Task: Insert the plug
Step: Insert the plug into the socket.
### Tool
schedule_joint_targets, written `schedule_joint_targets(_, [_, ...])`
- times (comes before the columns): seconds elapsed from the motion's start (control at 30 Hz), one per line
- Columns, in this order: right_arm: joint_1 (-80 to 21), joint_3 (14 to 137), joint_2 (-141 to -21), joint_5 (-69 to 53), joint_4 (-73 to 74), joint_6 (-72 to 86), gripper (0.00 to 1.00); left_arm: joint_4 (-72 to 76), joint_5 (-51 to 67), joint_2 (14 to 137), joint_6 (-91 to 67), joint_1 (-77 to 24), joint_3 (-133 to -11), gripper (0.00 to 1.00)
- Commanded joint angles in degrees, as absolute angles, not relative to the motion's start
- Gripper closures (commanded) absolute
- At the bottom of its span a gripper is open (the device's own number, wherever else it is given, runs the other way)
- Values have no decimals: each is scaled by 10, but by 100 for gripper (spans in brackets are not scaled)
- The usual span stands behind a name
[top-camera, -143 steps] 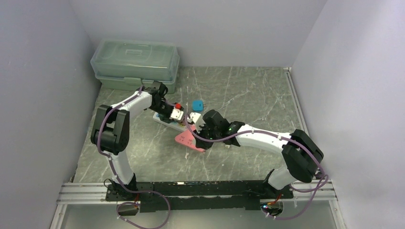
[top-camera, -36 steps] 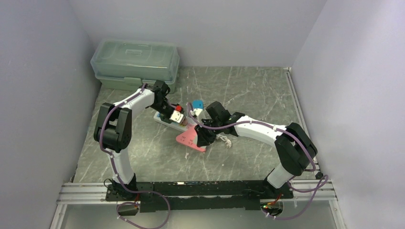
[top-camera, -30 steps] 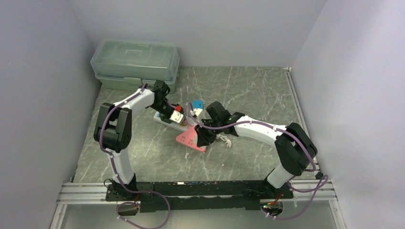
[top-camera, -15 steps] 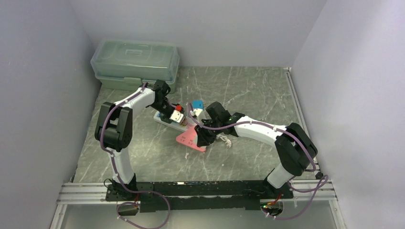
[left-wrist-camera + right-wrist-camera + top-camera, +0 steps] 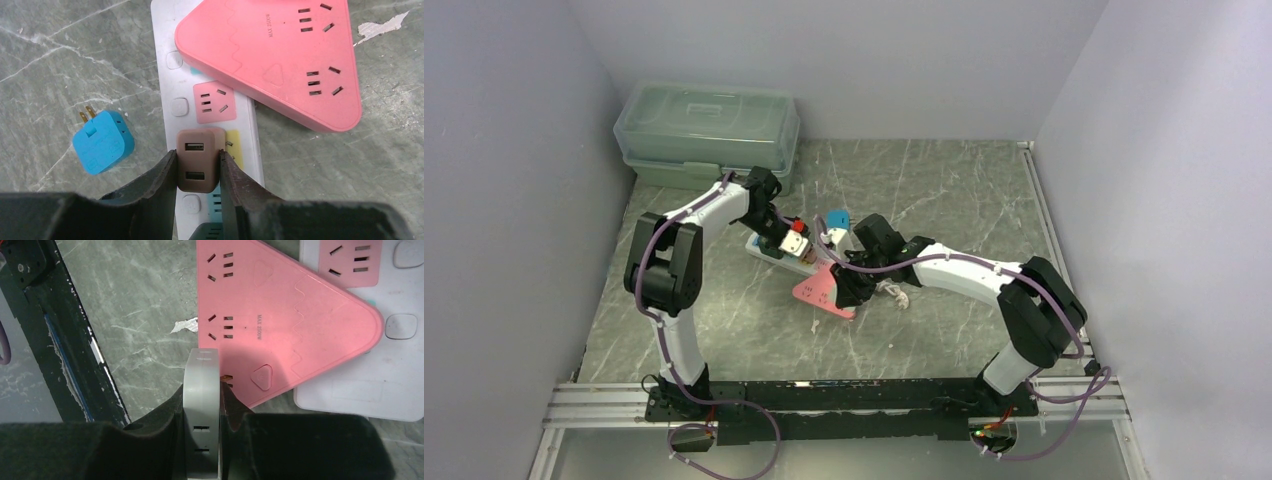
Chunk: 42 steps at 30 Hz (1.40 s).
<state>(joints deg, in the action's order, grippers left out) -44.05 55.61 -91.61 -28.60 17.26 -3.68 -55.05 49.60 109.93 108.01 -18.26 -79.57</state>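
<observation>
We see a lidded green storage box (image 5: 707, 135) well beyond the left claw (image 5: 792, 242) and a torn white scrap (image 5: 185, 326) just ahead of the right claw (image 5: 201, 395).

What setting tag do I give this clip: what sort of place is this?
Probably a robotics lab test cell: plain lavender walls box in a grey marble-pattern tabletop, white robot arms are bolted to a metal rail at its near edge, and a pink triangular socket block lies out as a practice piece.
</observation>
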Motion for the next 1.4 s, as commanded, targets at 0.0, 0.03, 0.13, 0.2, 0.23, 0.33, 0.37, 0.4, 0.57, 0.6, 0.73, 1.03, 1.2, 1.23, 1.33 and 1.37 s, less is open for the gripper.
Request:
schedule_joint_targets(0.0, [-421, 569, -965, -160, 122, -94, 100, -678, 462, 1152, 1147, -201, -785, 94])
schedule_joint_targets(0.03, [-419, 572, -969, -165, 122, -96, 100, -685, 462, 1154, 1154, -202, -788, 94])
schedule_joint_targets(0.13, [-413, 584, -983, -179, 130, -97, 100, -680, 466, 1151, 1170, -202, -781, 95])
schedule_joint_targets(0.2, [-409, 588, -985, -185, 131, -98, 100, -660, 467, 1144, 1175, -201, -769, 95])
schedule_joint_targets(0.23, [-407, 590, -985, -186, 132, -98, 100, -654, 469, 1142, 1175, -201, -763, 95])
schedule_joint_targets(0.33, [-397, 590, -984, -193, 129, -97, 100, -654, 462, 1141, 1191, -200, -755, 95])
schedule_joint_targets(0.37, [-394, 590, -983, -200, 126, -96, 100, -656, 459, 1141, 1197, -200, -751, 95])
schedule_joint_targets(0.4, [-390, 589, -982, -204, 124, -93, 100, -658, 458, 1142, 1201, -200, -749, 95])
schedule_joint_targets(0.57, [-387, 582, -987, -210, 110, -90, 100, -664, 450, 1144, 1214, -204, -741, 95])
schedule_joint_targets(0.6, [-387, 582, -990, -211, 110, -92, 100, -663, 447, 1144, 1216, -205, -739, 95])
schedule_joint_targets(0.73, [-386, 590, -1005, -211, 115, -98, 100, -667, 435, 1148, 1227, -211, -739, 95])
schedule_joint_targets(1.03, [-377, 591, -1019, -210, 111, -102, 100, -673, 411, 1149, 1253, -217, -730, 95])
schedule_joint_targets(1.2, [-377, 586, -1012, -175, 105, -101, 100, -677, 412, 1148, 1257, -217, -730, 95])
schedule_joint_targets(1.23, [-377, 585, -1006, -167, 103, -99, 100, -676, 414, 1148, 1254, -217, -731, 95])
schedule_joint_targets(1.33, [-384, 579, -979, -135, 98, -97, 84, -674, 419, 1150, 1246, -217, -736, 95])
schedule_joint_targets(1.37, [-389, 579, -970, -124, 99, -97, 79, -674, 419, 1150, 1244, -217, -737, 95])
